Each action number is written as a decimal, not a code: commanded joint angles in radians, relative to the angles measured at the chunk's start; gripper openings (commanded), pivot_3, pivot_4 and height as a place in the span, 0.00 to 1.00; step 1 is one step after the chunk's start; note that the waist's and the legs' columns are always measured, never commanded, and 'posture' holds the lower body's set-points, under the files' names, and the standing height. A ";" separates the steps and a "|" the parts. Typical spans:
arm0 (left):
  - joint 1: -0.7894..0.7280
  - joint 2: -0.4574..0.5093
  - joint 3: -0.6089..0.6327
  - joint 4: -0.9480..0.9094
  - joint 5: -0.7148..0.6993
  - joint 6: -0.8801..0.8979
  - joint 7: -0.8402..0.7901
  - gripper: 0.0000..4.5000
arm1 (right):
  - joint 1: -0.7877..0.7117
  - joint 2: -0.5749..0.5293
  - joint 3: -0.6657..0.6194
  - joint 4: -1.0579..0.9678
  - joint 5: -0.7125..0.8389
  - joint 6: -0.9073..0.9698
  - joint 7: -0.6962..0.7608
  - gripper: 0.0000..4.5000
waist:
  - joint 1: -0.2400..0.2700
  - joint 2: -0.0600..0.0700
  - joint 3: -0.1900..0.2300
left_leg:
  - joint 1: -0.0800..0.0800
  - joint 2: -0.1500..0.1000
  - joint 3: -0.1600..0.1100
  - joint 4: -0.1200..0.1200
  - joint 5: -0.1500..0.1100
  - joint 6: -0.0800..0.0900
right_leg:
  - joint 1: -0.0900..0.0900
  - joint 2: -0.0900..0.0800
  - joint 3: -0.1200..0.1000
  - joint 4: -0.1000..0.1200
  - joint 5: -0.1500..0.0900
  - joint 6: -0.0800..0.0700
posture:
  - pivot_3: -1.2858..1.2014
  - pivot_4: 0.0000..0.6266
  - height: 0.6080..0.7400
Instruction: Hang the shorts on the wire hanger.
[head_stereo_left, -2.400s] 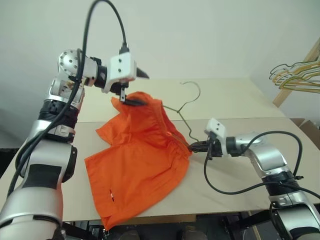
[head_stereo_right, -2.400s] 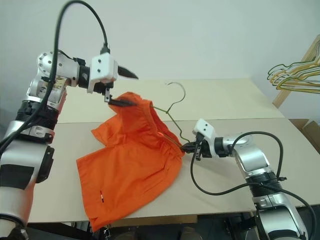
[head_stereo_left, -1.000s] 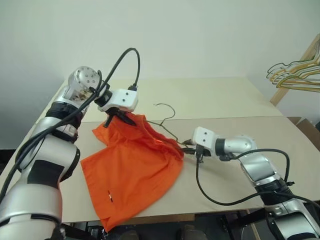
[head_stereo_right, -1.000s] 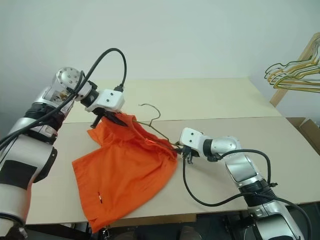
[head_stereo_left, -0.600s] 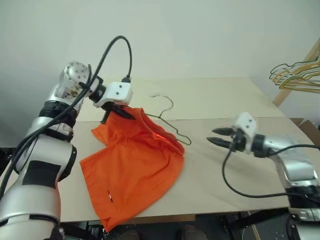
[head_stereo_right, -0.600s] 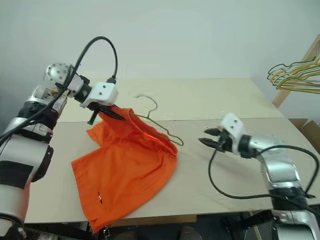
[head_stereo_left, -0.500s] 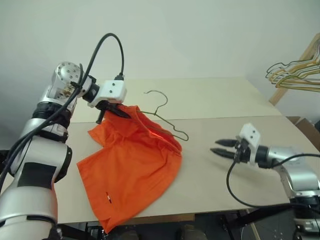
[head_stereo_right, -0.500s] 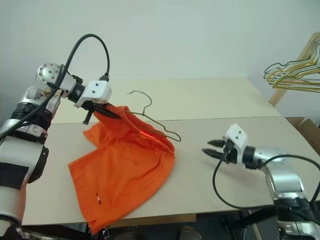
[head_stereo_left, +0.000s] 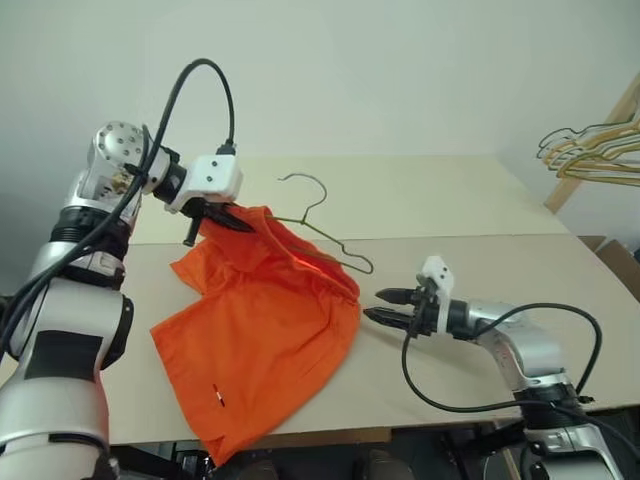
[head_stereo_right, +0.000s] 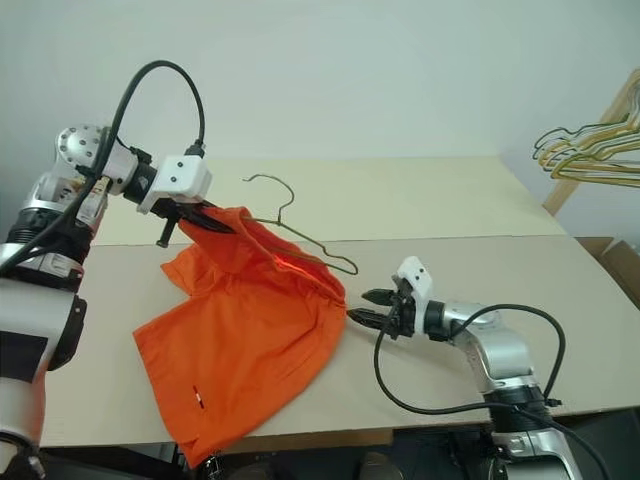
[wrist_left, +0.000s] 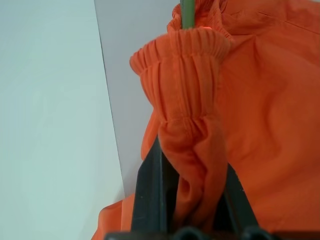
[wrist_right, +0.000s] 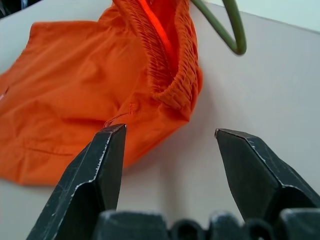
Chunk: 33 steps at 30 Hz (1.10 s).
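The left gripper (head_stereo_left: 228, 214) is clamped tight on a bunched bit of the shorts' (head_stereo_left: 262, 330) elastic waistband; in the left wrist view the gathered orange fabric is squeezed right between the two black fingers (wrist_left: 148, 192) and bulges out past them. That pinch holds one end of the waistband up off the table (head_stereo_left: 480, 250), so the shorts hang at a slant from the gripper and spread out lower down, with the leg end drooping over the near table edge. There's a small white mark low on the fabric.

The right gripper (head_stereo_left: 382, 306) has its fingers (wrist_right: 95, 172) spread apart with nothing between them. It sits low over the table, tips pointing at the near corner of the waistband, just beside it but not touching; the right wrist view shows bare table in the gap and the ruffled waistband edge just ahead of the tips.

The hanger (head_stereo_left: 318, 228) is a thin grey-green wire. Its hook sticks up behind the shorts, beside the left gripper, and one shoulder of the wire pokes out past the waistband and curls back toward the fabric, on the side facing the right gripper. The rest of it seems to run inside the waistband, but how far in can't be made out.

Off at the far right, a bunch of yellow and dark hangers (head_stereo_left: 592, 150) hangs on a wooden rack (head_stereo_left: 590, 150), well apart from all this.
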 joint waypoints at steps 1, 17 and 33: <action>-0.010 0.006 0.037 -0.035 -0.015 0.009 -0.004 0.00 | -0.031 0.013 0.014 0.002 0.019 0.016 0.006 0.74 | 0.001 0.000 0.000 | 0.000 0.000 0.000 0.000 0.000 0.000 | 0.000 0.000 0.000 0.000 0.000 0.000 | 0.55 0.00 1.00; 0.014 0.011 0.059 -0.051 -0.011 0.018 -0.004 0.00 | -0.140 0.141 0.025 0.235 -0.013 -0.044 -0.085 0.71 | -0.004 0.000 0.000 | 0.000 0.000 0.000 0.001 0.000 0.000 | -0.001 0.000 0.001 0.006 0.000 0.001 | 0.55 0.00 1.00; 0.060 0.047 0.077 -0.069 -0.027 0.007 -0.004 0.00 | -0.117 0.109 -0.064 0.167 0.056 0.014 -0.095 0.00 | -0.007 0.000 0.000 | 0.000 0.000 0.000 0.001 0.000 0.000 | -0.001 0.000 0.001 0.007 0.000 0.001 | 0.55 0.00 1.00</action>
